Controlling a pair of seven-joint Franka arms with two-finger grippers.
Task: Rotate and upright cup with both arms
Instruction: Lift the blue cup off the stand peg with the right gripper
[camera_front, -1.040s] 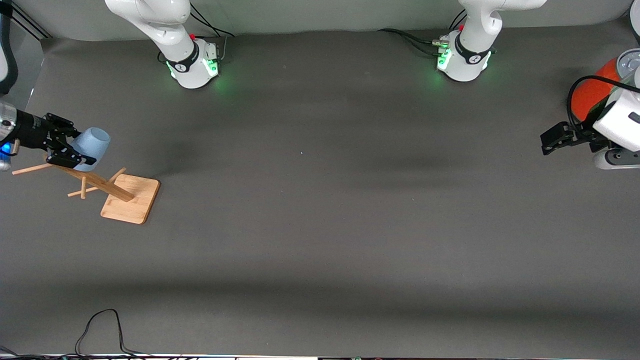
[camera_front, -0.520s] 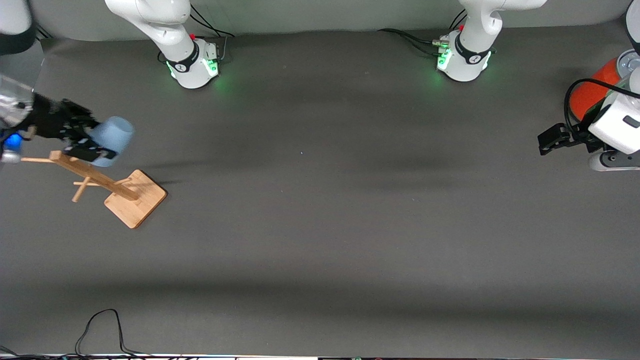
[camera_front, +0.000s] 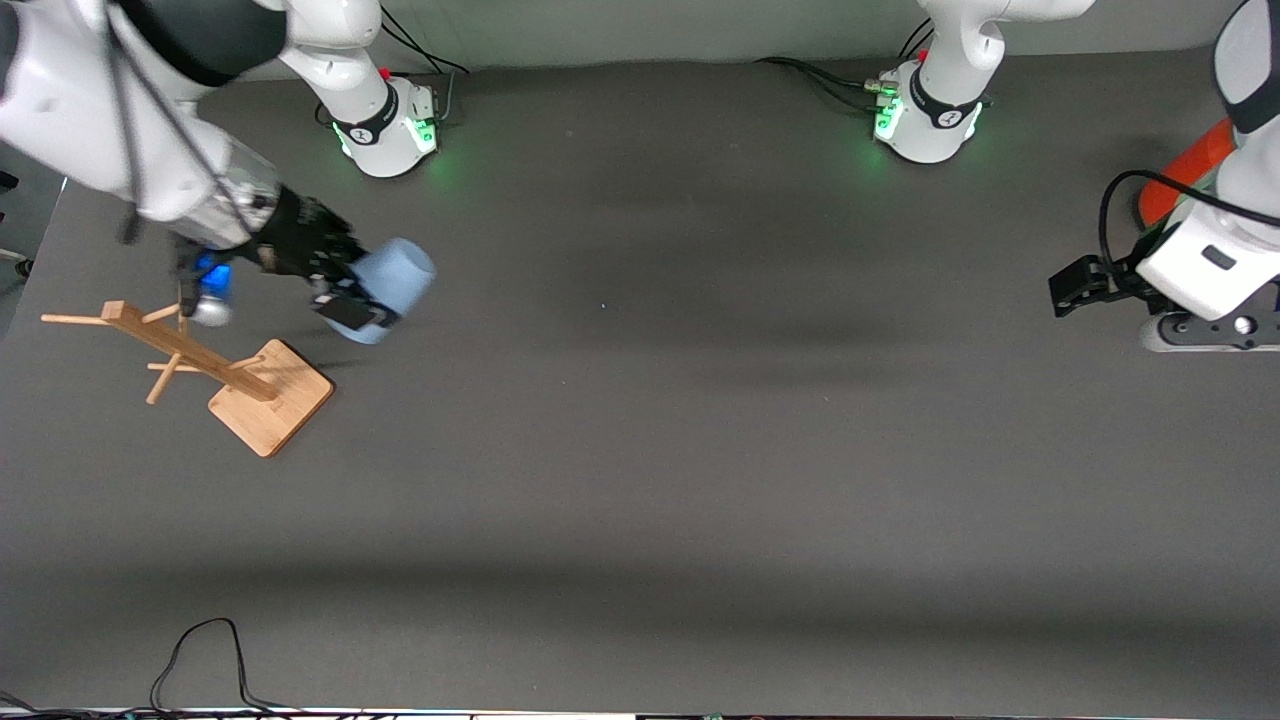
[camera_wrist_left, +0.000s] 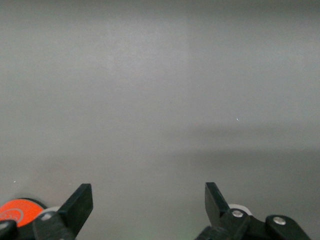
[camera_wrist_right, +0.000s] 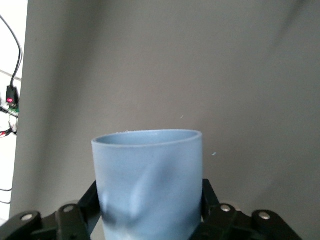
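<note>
Right tool pinched cup above worktop, beside wooden rack; left tool spread, waiting near orange can.

A robot lab — two white arms bolted to a grey-matted table, cables trailing.

One cup; one wooden rack; one orange can; two arms
</note>
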